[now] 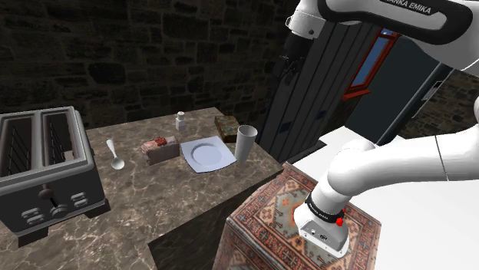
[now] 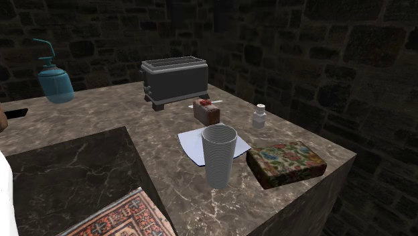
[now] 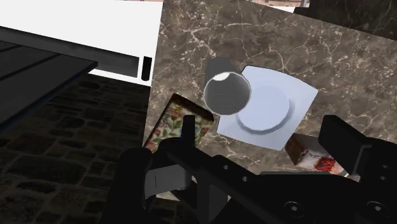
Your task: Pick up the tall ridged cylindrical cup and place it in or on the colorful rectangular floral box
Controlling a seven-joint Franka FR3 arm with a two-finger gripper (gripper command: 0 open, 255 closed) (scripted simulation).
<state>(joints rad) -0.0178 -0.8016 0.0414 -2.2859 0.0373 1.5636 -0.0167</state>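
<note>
Ridged grey cup (image 2: 219, 156): upright on marble counter (image 1: 153, 199), at corner of square white plate (image 1: 207, 154), just beside floral box (image 2: 286, 162) but apart from it. Gripper (image 3: 261, 124): high above cup and plate, looking down; jaws apart, holding nothing. Cake slice (image 2: 205, 110), small shaker (image 2: 258, 117), spoon (image 1: 114, 153) and toaster (image 1: 42, 165): farther along counter.

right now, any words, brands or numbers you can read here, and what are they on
"RANKA EMIKA": on the white arm, its start cut off at the shoulder view's top edge.
The toaster, bottle and box carry no readable text.
</note>
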